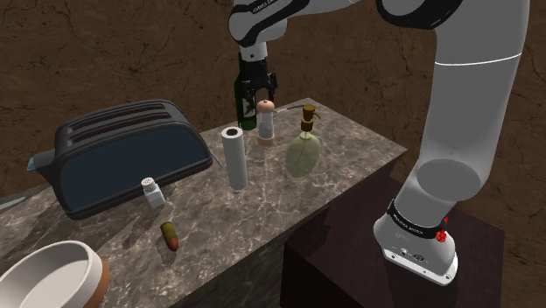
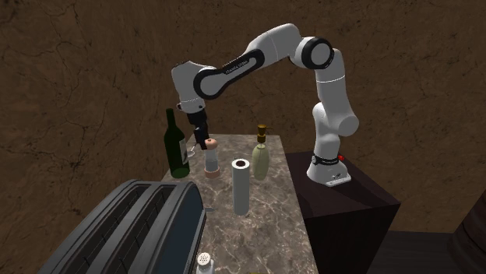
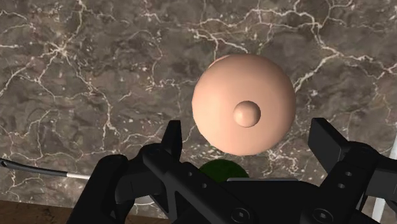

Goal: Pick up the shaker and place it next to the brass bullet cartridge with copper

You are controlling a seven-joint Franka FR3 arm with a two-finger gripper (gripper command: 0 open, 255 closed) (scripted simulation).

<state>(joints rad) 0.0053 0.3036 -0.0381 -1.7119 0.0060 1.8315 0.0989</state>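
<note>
Gripper [image 1: 260, 90] released, jaws wide, hovering over pink-capped shaker [image 1: 267, 119] at shoulder view's upper centre, lined up for top-down grab; cartridge [image 1: 169, 235] lower left, likely drop spot

Crowded around the pink-capped shaker [image 1: 267, 122] [image 2: 211, 159] [image 3: 245, 102]: green bottle [image 1: 247, 101] [image 2: 177, 148] close on the shoulder view's left, soap dispenser [image 1: 303, 153] [image 2: 259, 159] near on the right, paper roll [image 1: 234, 159] [image 2: 241, 187] upright in front. Open from straight above, with the gripper [image 1: 260, 98] [image 2: 201, 140] [image 3: 248, 137] spread either side of the cap. Bare marble counter [image 1: 350, 149] between paper roll and soap dispenser, running to the near edge. Around the bullet cartridge [image 1: 169, 236]: small white jar [image 1: 152, 192] [image 2: 205, 263] close behind, toaster [image 1: 122, 162] [image 2: 132, 233] beyond that, white bowl [image 1: 83, 249] near at the counter's corner. Free stone on the shoulder view's right of the cartridge.
</note>
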